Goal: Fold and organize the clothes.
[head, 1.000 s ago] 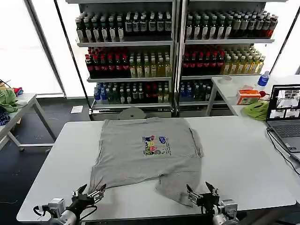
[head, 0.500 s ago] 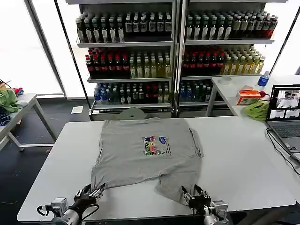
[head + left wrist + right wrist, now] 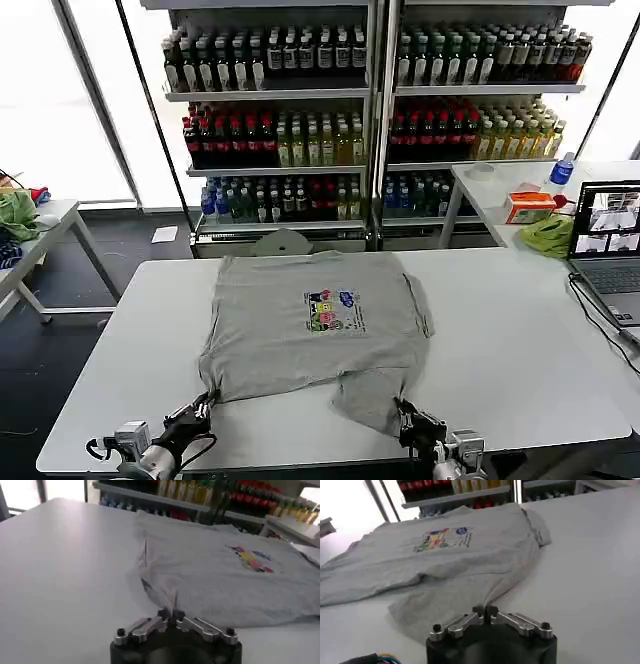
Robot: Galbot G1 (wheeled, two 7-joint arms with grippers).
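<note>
Light grey short-sleeved shirt [image 3: 315,335] spread flat, print side up, across the middle of the white table [image 3: 520,350], collar toward the far edge, hem toward the near edge. Small multicolour chest print [image 3: 334,311] near the centre of the garment. Hem rumpled: one flap [image 3: 370,395] folded and trailing toward the near edge on the right side, one corner [image 3: 208,395] drawn to a point on the left side.

Left gripper [image 3: 203,404] at the near edge, left of centre, fingers together and clamped on the left hem corner; in the left wrist view, fabric pinched between the closed fingertips [image 3: 171,614], with creases running up from the pinch.

Right gripper [image 3: 407,420] at the near edge, right of centre, fingers together on the edge of the trailing flap; in the right wrist view, closed fingertips [image 3: 485,611] meeting at the cloth edge.

Laptop [image 3: 608,235] open at the right edge of the table. Lime-green cloth [image 3: 546,236] on a neighbouring table beyond the far right corner. Bottle shelves [image 3: 370,110] behind.
</note>
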